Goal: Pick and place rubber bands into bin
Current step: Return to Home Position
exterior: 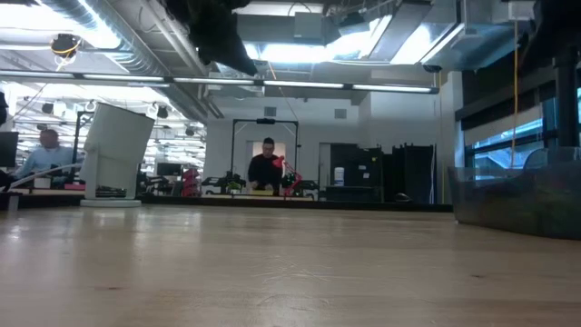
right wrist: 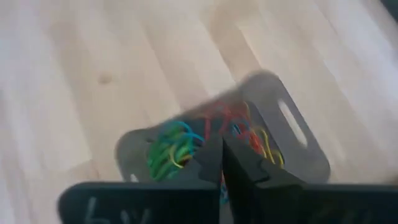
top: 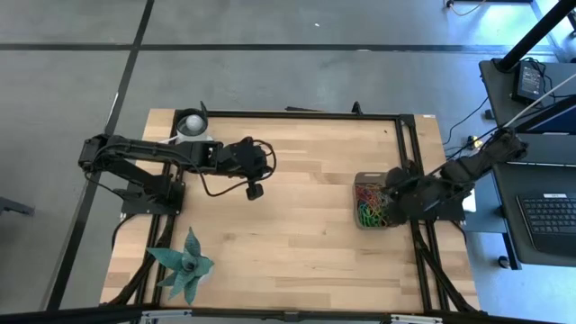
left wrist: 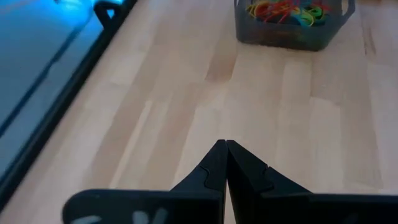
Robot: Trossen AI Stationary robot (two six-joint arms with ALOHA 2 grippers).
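Bands (top: 367, 209) are lying in the bin (top: 369, 177), none showing on the counter (top: 297, 225); I am seeing left gripper (left wrist: 225, 163) and right gripper (right wrist: 222, 158) closed, empty.

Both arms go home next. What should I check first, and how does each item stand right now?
1. Rubber bands inside the bin: ok, a mixed-colour heap lies in it.
2. Stray bands on the table: ok, none shows in the high view.
3. Right gripper empty: ok, fingers shut with nothing between them.
4. Right gripper above the bin's walls: ok, the low view shows nothing reaching in.
5. Left gripper empty: ok, fingers shut over bare wood.
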